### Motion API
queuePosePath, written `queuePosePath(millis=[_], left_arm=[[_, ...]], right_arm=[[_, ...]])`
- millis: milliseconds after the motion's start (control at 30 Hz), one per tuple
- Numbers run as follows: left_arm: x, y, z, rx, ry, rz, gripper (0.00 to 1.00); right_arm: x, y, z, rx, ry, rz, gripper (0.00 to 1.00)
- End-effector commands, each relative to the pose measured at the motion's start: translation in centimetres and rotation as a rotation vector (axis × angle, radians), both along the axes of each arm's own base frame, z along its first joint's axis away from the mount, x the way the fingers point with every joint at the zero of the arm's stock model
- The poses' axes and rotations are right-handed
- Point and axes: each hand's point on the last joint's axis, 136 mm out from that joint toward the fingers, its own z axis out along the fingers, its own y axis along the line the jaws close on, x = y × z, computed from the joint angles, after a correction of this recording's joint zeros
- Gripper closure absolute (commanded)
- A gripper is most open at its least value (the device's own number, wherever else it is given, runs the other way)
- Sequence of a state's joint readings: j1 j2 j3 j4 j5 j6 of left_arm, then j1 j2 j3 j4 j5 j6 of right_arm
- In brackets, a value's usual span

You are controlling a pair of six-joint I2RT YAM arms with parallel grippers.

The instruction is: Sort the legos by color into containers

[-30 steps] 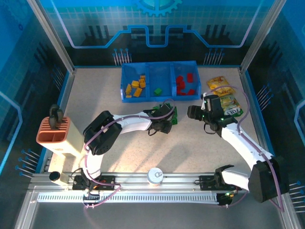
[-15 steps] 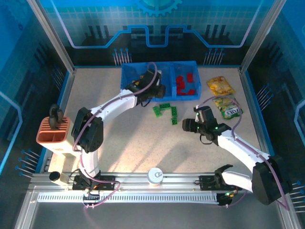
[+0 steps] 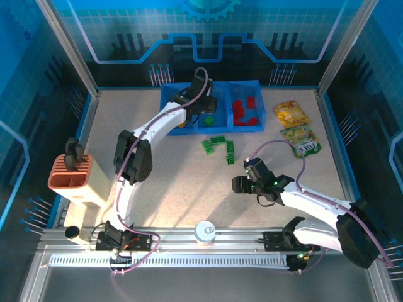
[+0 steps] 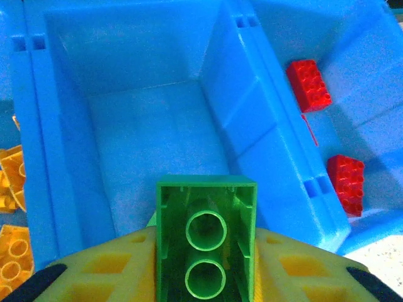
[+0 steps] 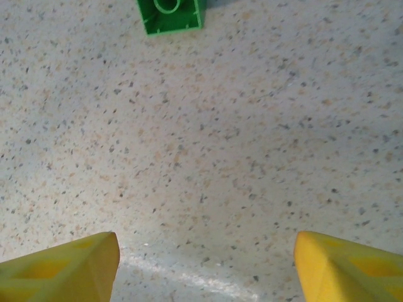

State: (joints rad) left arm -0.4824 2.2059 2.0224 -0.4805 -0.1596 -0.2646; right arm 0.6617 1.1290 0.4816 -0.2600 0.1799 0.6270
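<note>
The right fingers (image 5: 63,267), yellow and spread wide with nothing between them, hover low over the speckled grey bench (image 5: 208,145), closest to the arm bases. Just beyond them a small green plastic brick (image 5: 171,14) lies on the bench, its hollow side showing. From above, a few loose green bricks (image 3: 217,143) lie scattered on the bench between the right fingers and the translucent blue plastic tray (image 3: 245,129). Off to the right, beside the tray, lie two yellow and green snack packets (image 3: 301,141). Near the bench's left edge stands an orange ribbed holder (image 3: 70,171). Farther back, the left arm stretches to the tray. The left fingers (image 4: 113,267) are closed narrowly on a bright green plastic brick (image 4: 206,242), two round tubes showing in its hollow underside, held above the tray's middle compartment. Yellow-orange bricks (image 4: 12,189) lie in the left compartment, red bricks (image 4: 308,85) in the right compartment.
</note>
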Motion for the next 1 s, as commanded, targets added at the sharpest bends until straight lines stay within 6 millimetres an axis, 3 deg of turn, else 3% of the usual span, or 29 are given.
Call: queuePosePath(millis=[0, 200, 333, 433, 533, 700, 833, 967], left_arm=[[0.8, 0.5, -0.8, 0.034, 0.026, -0.015, 0.62], [1.3, 0.1, -2.4, 0.038, 0.061, -0.019, 0.58], [1.3, 0.1, -2.2, 0.038, 0.055, -0.023, 0.53], [1.2, 0.4, -1.4, 0.040, 0.049, -0.014, 0.42], [0.5, 0.1, 1.0, 0.015, 0.018, -0.020, 0.37], [-1.6, -0.6, 7.1, -0.032, -0.106, -0.058, 0.33], [-4.5, -0.2, 11.1, -0.074, -0.185, -0.080, 0.33], [-9.0, 0.5, 13.5, -0.137, -0.269, -0.098, 0.33]], right_arm=[[-0.4, 0.2, -0.5, 0.001, -0.003, -0.022, 0.26], [-0.4, 0.2, 0.0, -0.006, -0.021, -0.013, 0.26], [0.0, 0.5, 0.8, -0.009, -0.041, 0.001, 0.25], [0.3, 0.8, 1.2, -0.005, -0.048, 0.012, 0.25], [0.6, 1.0, 1.7, -0.006, -0.055, 0.016, 0.25], [1.4, 1.3, 2.6, -0.013, -0.074, 0.019, 0.23], [2.4, 1.5, 3.2, -0.024, -0.073, 0.019, 0.23], [4.1, 2.3, 3.4, -0.003, -0.057, 0.037, 0.22]])
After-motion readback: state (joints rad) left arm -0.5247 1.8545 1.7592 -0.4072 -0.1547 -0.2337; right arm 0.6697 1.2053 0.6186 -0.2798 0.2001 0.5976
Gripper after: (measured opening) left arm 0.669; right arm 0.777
